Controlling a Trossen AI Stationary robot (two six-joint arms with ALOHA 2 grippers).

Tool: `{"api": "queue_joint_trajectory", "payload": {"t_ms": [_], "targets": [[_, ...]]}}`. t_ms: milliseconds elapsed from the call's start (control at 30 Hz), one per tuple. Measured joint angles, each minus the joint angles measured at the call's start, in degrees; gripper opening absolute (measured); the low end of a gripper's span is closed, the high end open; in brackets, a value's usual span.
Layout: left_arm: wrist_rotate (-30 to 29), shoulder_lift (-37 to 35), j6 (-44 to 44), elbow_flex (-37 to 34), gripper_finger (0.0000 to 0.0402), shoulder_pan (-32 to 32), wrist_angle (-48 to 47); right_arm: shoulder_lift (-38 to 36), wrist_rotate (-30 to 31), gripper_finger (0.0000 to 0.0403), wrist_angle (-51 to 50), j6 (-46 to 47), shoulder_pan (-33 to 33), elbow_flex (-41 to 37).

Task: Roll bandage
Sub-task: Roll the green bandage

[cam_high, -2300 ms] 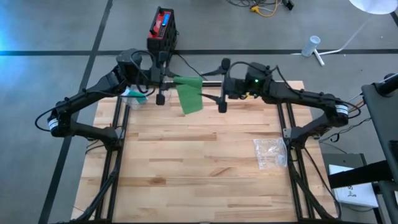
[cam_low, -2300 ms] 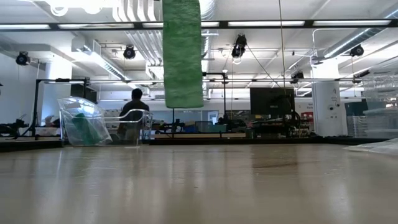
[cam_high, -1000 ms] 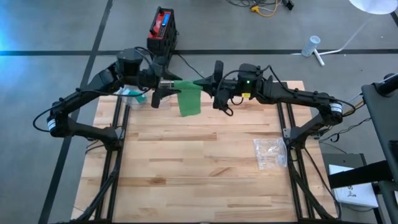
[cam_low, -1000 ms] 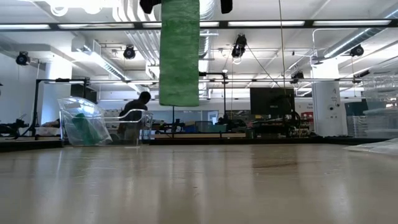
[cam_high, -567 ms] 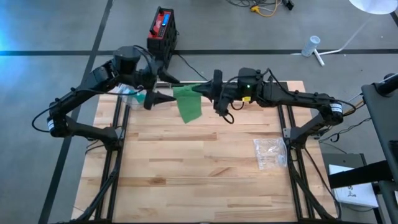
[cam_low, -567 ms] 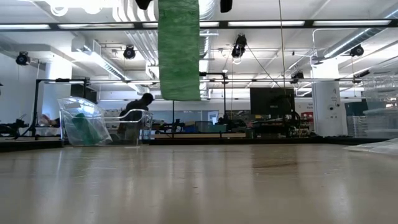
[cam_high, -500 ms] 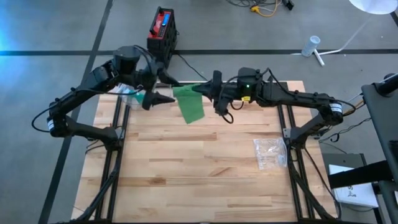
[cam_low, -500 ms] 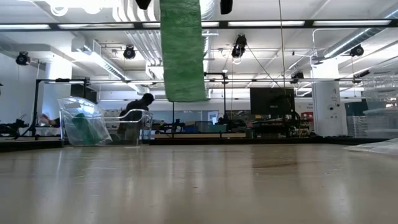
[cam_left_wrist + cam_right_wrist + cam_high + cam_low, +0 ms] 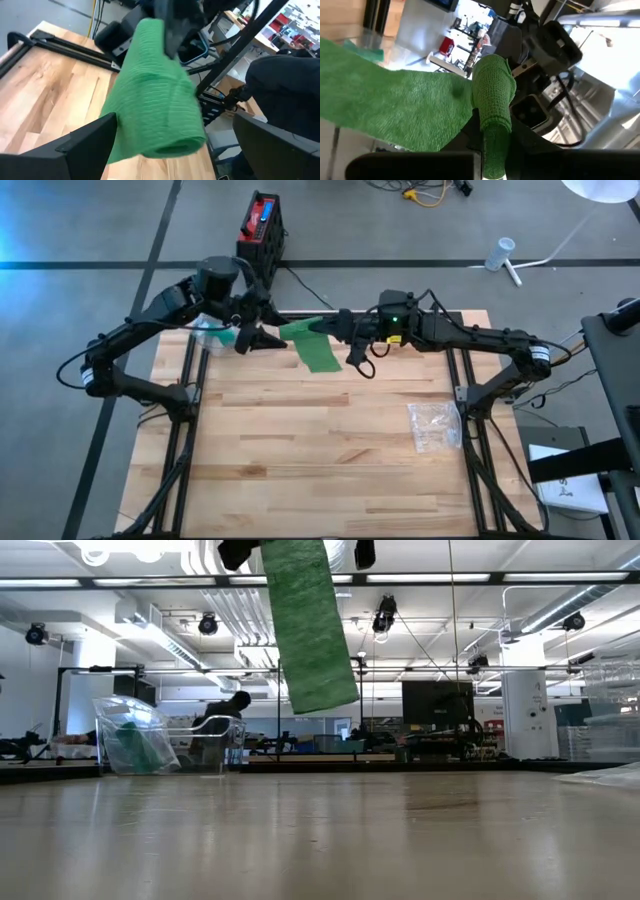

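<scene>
— What is getting cut off or lost here?

— In the low view the top edge is slicing off the upper end of the green bandage (image 9: pixel 311 625), so where it is being gripped is not showing there; only dark bits of the arms are poking in beside it. In the right wrist view the right gripper (image 9: pixel 492 131) is mostly lying in shadow, and the far end of the strip is running out of the picture. A person (image 9: pixel 222 722) is standing far back in the room, too small to make out.

— Any writing to read?

— None that I am managing to read. The red and black box (image 9: pixel 262 225) on the floor beyond the table is carrying a blue patch, but its lettering is too small. The clear bag (image 9: pixel 434 425) on the table's right side is showing nothing legible either.

— How is the bandage looking, and where is it?

— It is a ribbed, stretchy green strip, hanging in the air above the far middle of the wooden table (image 9: pixel 320 450), between the two arms and touching no surface. It is tilting to one side in the low view. One end is bunching into a narrow gathered neck.

— And the jaws?

— The right gripper is pinching that gathered end tightly. The left gripper (image 9: pixel 262 337) is standing spread wide just beside the strip, its fingers (image 9: pixel 75 145) flanking the cloth without pressing on it. A clear container (image 9: pixel 135 736) with green inside is sitting at the table's far left.
</scene>
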Motion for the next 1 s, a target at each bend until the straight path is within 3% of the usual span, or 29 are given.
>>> {"api": "queue_joint_trajectory", "payload": {"t_ms": [267,400,533,700,833,1000], "targets": [[-0.2,1.4,3.2,0.0,0.0365,0.0,1.2,0.0,0.0,0.0026,-0.3,-3.2,0.0,0.0],[-1.6,1.7,4.4,0.0,0.0334,0.0,1.7,0.0,0.0,0.0033,-0.4,-1.6,0.0,0.0],[-4.0,2.3,4.5,0.0,0.0267,0.0,1.7,0.0,0.3,0.0038,-1.5,-0.5,0.0,0.0],[-4.3,2.5,5.7,0.0,0.0138,0.0,1.7,0.0,0.5,0.0066,-3.2,2.1,-0.1,-0.1],[-5.4,2.4,9.0,0.0,0.0031,-0.2,1.7,0.0,0.4,0.0109,-3.1,10.2,0.2,-0.1],[-9.6,2.0,16.9,0.0,0.0045,-0.3,1.4,-0.2,-0.2,0.0179,-2.7,34.8,0.7,-0.1]]}}
